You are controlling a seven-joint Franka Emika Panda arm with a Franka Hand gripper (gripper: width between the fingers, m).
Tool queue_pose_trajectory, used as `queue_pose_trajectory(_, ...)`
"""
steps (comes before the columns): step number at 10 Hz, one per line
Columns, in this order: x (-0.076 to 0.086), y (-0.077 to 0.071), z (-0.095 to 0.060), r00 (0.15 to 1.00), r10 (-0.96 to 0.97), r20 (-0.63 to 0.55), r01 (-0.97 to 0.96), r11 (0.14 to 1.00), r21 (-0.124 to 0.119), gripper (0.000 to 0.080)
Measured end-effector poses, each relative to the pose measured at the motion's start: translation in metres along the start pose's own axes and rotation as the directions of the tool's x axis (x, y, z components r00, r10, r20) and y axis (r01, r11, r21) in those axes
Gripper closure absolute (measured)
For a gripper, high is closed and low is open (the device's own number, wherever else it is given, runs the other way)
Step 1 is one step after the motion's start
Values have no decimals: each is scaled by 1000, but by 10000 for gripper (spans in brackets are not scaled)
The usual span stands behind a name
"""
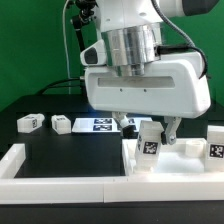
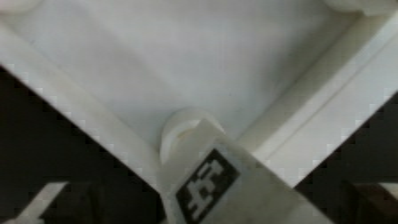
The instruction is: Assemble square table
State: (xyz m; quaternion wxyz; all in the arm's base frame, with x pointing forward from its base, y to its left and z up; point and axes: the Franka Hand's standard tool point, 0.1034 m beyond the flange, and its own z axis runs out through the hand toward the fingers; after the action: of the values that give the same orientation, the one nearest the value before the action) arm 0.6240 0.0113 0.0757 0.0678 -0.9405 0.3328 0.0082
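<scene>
Black tabletop (image 1: 70,150) lies wide open on the exterior view's left, edged in front by the low white wall bar (image 1: 70,188), and the white square tray (image 1: 190,160) sits just behind that bar on the right. The claw (image 1: 152,129) hangs with fingers (image 2: 45,205) apart and clear of the upright tagged leg (image 1: 150,145) between them. That leg stands in the tray's corner, rim close on two sides.

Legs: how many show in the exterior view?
4 legs: two at that view's left, one in the tray below the tool, one at its right edge. More may be hidden.
</scene>
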Motion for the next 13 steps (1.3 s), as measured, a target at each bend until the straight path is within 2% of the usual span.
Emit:
queue_pose_trajectory(1,-1,-4,-2,970,-243,-22,242,970,-27,150)
queue_pose_trajectory(2,4,0,-4,857,-514,-39,513,857,-40,150)
queue_pose_trajectory(4,5,3,-3,862,-505,-40,503,863,-41,150)
queue_pose_trajectory(5,5,3,-2,871,-489,-40,488,872,-40,242)
queue_pose_trajectory(6,5,3,-2,892,-450,-41,448,893,-36,454)
queue_pose_trajectory(7,4,3,-2,917,-397,-43,396,918,-33,454)
queue_pose_trajectory(8,5,3,-2,944,-327,-45,325,945,-30,509)
queue_pose_trajectory(10,5,3,-1,990,-131,-57,130,991,-21,509)
queue_pose_trajectory(11,3,2,0,996,29,-82,-31,999,-19,509)
queue_pose_trajectory(13,1,2,0,904,425,-46,-425,905,11,509)
